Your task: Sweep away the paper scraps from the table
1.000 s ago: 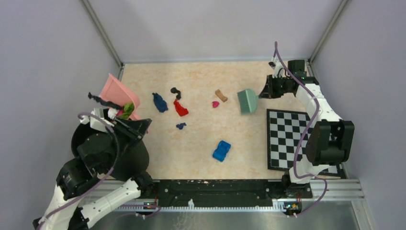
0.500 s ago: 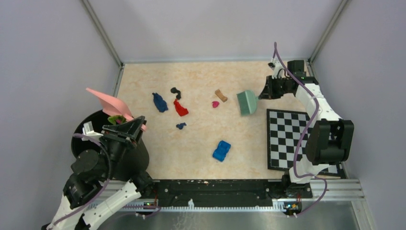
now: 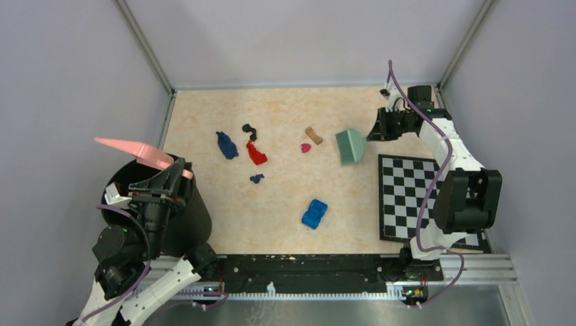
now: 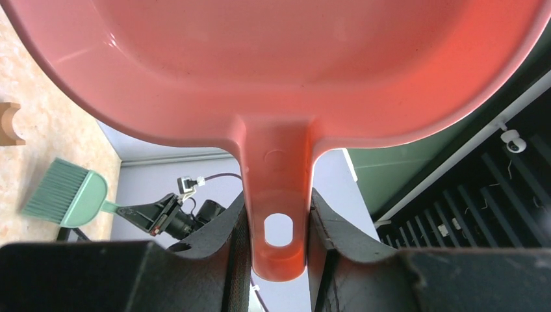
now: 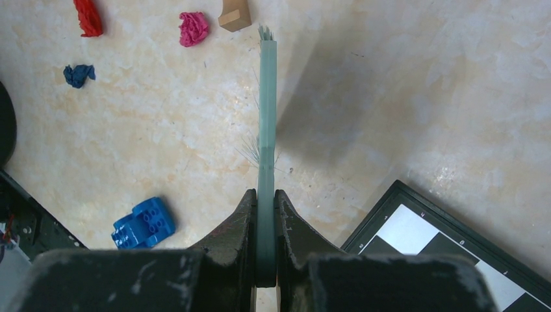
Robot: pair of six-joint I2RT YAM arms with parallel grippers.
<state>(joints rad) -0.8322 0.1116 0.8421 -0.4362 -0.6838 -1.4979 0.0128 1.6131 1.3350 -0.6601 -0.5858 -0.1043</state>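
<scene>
Several paper scraps lie on the table (image 3: 285, 197): dark blue (image 3: 226, 145), black (image 3: 250, 130), red (image 3: 256, 153), a small blue one (image 3: 257, 178), magenta (image 3: 306, 147) and a brown bit (image 3: 313, 135). My left gripper (image 3: 178, 173) (image 4: 278, 240) is shut on the handle of the pink dustpan (image 3: 136, 151) (image 4: 279, 65), held tipped over the black bin (image 3: 187, 224); no scraps show in the pan. My right gripper (image 3: 373, 132) (image 5: 265, 214) is shut on the handle of a green brush (image 3: 350, 145) (image 5: 266, 130), right of the magenta scrap (image 5: 193, 28).
A bright blue blocky toy (image 3: 314, 213) (image 5: 143, 223) sits near the table's front middle. A black-and-white chequered board (image 3: 421, 197) (image 5: 455, 240) covers the right front. Grey walls and the metal frame bound the table.
My left arm has swung the dustpan left and up over the black bin, turning it edge-on; the black and green bits on it earlier no longer show. The right arm has not moved.
</scene>
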